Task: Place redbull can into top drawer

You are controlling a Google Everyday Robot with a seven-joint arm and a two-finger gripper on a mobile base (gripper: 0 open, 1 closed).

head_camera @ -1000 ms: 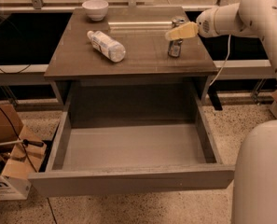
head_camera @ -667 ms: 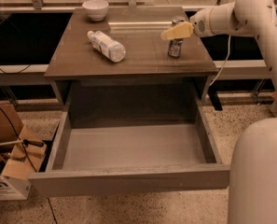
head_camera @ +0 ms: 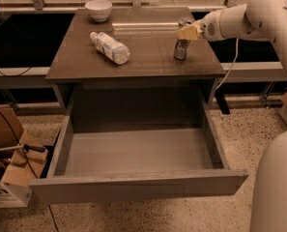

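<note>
Camera view: hand (head_camera: 189, 32) at the top of the redbull can (head_camera: 181, 49), upright on the table (head_camera: 148, 57), can't tell if it's clamped. Grab step imo; next needs a firm lift into the open top drawer (head_camera: 138, 151).

The slim, silvery metal redbull can (head_camera: 181, 48) is glinting on the brown tabletop (head_camera: 148, 62), whose smooth surface is giving off a soft sheen. The gripper (head_camera: 188, 32), matt tan plastic by the look of it, is hovering at the can's top. The wide grey top drawer (head_camera: 133, 151) is showing a smooth, matt inside. The clear plastic bottle (head_camera: 110, 47) is shining, and the white bowl (head_camera: 98, 9) is looking glazed.
</note>
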